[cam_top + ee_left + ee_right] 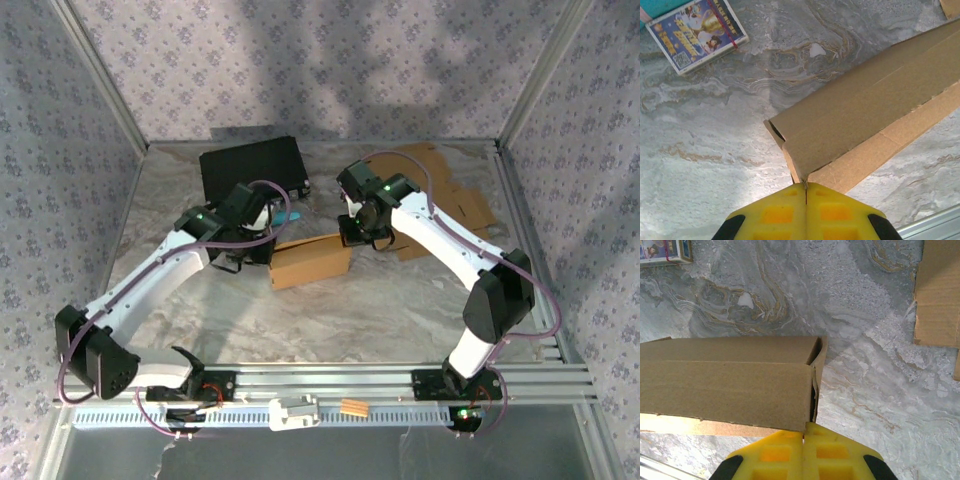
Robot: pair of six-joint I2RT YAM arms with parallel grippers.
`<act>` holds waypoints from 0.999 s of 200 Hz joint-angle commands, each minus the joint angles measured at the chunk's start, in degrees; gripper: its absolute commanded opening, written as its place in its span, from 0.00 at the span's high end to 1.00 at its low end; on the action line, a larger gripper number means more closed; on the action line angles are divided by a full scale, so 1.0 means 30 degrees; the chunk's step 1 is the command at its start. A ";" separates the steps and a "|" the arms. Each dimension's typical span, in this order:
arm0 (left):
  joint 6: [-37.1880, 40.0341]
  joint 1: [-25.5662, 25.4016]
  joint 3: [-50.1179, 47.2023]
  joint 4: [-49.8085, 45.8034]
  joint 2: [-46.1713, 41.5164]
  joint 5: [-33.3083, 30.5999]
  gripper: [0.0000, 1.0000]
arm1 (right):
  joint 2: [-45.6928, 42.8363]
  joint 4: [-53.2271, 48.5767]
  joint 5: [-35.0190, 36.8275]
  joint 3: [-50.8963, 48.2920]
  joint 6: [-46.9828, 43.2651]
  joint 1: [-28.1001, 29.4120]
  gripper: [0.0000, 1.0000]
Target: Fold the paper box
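The long brown corrugated cardboard box (310, 262) lies partly folded near the middle of the grey marbled desk (330, 320), its length running left to right, its walls raised into a shallow sleeve and one wall standing upright along its near side. At the box's left end the left gripper (266, 256) meets the corner; in the left wrist view its yellow jaws are pressed together, with the thin cardboard edge of that corner running into the seam between them. At the box's right end the right gripper (352, 236) does likewise: its yellow jaws are closed tight on the end flap's lower edge, seen in the right wrist view. Behind the box, towards its left, sits a black rectangular case (250, 166). Behind the box's right end lie flat brown cardboard sheets (452, 200). A colourful printed card (696, 27) lies just behind the box's left end.
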 commanded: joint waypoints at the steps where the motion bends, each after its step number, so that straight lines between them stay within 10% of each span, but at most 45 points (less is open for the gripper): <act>1: -0.1563 0.0096 0.0993 -0.0066 0.0337 0.1819 1.00 | 0.0569 0.0069 -0.0809 0.0421 0.0198 0.0543 1.00; 200: -0.4347 0.1105 0.4699 -0.2515 0.3170 0.5107 1.00 | 0.2044 -0.1124 -0.1855 0.2522 -0.0225 0.0043 1.00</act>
